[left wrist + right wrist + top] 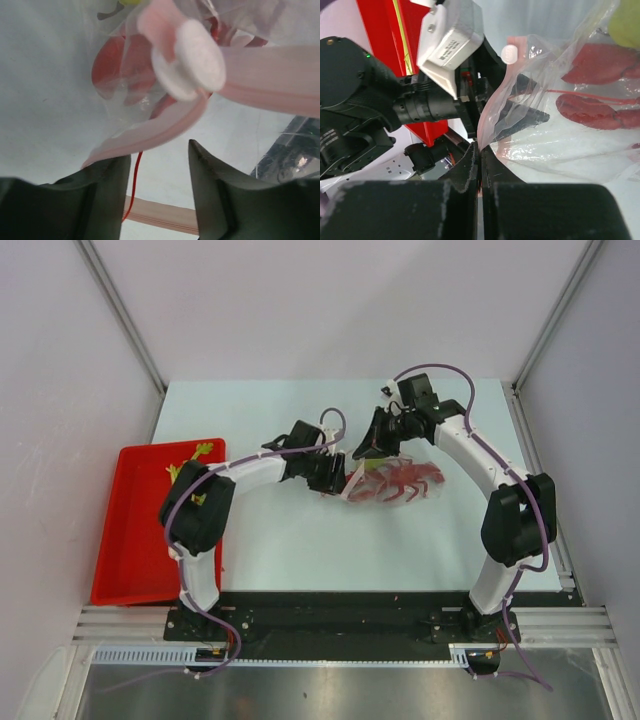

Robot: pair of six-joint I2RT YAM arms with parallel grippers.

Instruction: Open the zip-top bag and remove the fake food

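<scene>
The zip-top bag (pixel 400 483) lies mid-table with the red lobster (pixel 405 480) showing through its clear plastic. My right gripper (pixel 480 146) is shut on the bag's edge at the mouth and holds that side up; it stands just behind the bag (pixel 372 450). My left gripper (pixel 159 150) is open at the mouth, its fingers apart with nothing pinched. The pink zip strip (pixel 160 127) runs just past its left fingertip, below a white round tab (pixel 192 57). Inside the bag I see the lobster (pixel 597 102) and a yellow-green pear (pixel 626 20).
A red tray (pixel 140 540) sits at the table's left edge, beside the left arm, with a pale stalk vegetable with green leaves (pixel 188 460) in its far end. White walls close in the table at the back and both sides.
</scene>
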